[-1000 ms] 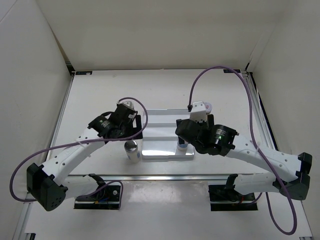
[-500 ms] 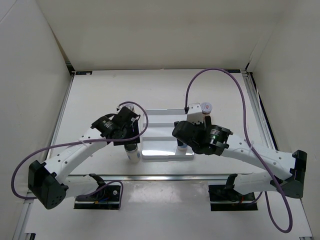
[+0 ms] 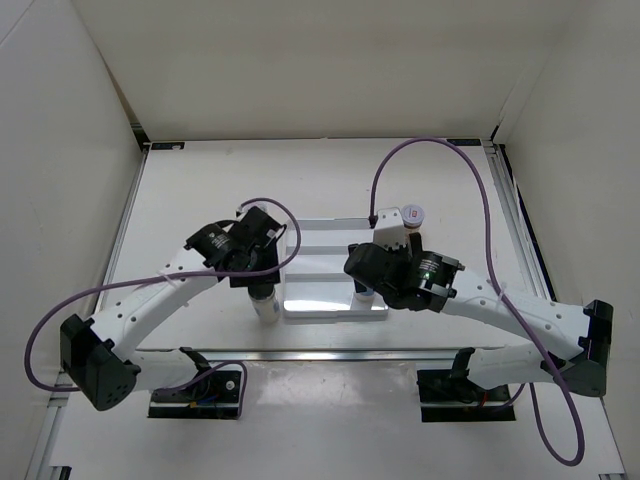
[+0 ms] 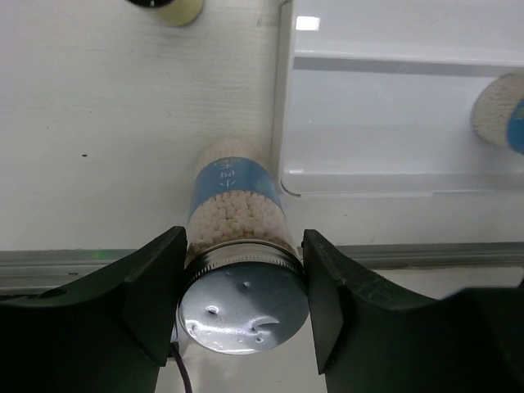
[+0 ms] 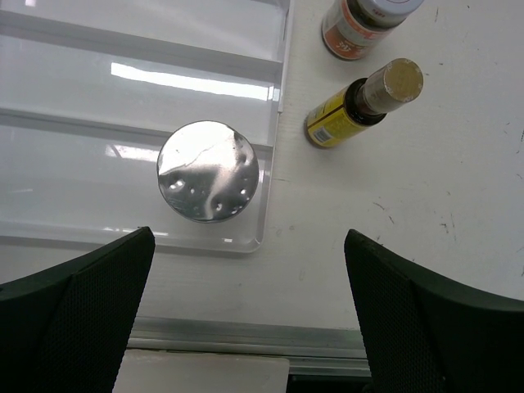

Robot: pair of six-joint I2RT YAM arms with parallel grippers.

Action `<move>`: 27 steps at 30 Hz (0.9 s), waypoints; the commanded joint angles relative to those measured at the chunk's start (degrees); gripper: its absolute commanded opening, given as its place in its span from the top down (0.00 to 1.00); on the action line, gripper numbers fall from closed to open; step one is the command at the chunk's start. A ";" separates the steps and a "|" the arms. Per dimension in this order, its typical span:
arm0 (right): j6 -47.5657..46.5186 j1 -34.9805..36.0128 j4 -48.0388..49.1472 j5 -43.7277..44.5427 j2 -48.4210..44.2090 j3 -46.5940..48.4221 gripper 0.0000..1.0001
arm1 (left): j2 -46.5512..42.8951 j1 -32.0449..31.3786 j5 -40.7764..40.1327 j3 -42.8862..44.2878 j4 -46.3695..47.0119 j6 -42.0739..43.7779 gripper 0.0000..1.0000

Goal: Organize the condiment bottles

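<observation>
A white bottle with a blue label and a silver cap (image 4: 241,303) stands on the table just outside the near left corner of the white tray (image 4: 393,155). My left gripper (image 4: 244,250) is shut on its cap, one finger pressed to each side. In the top view this bottle (image 3: 266,305) shows below the left gripper (image 3: 262,285). A second silver-capped bottle (image 5: 208,170) stands in the tray's nearest compartment. My right gripper (image 5: 250,246) hangs open above the near right corner of the tray, holding nothing. To the right of the tray stand a yellow bottle with a brown cap (image 5: 360,105) and a red-marked jar (image 5: 360,24).
The divided tray (image 3: 330,232) lies mid-table between both arms. The white-lidded jar (image 3: 414,214) stands by its far right corner. Another yellow bottle (image 4: 172,8) stands left of the tray. A metal rail (image 3: 330,352) runs along the near table edge. White walls enclose the table.
My left gripper has come down over the silver-capped bottle beside the tray and closed on its cap. The right arm came down slightly, uncovering more of the white-lidded jar.
</observation>
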 commanded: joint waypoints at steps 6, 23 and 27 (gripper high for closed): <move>1.18 0.17 0.84 2.26 -0.87 -0.84 0.00 | 2.36 -0.86 -1.07 19.01 -3.70 2.10 0.86; 2.93 0.17 -3.64 3.93 -4.48 -0.23 0.00 | 14.05 -3.77 -1.07 16.40 4.37 2.01 0.84; 3.46 0.17 -3.64 3.93 -4.48 -0.23 0.00 | 14.05 -3.77 -0.54 13.84 6.49 1.48 0.73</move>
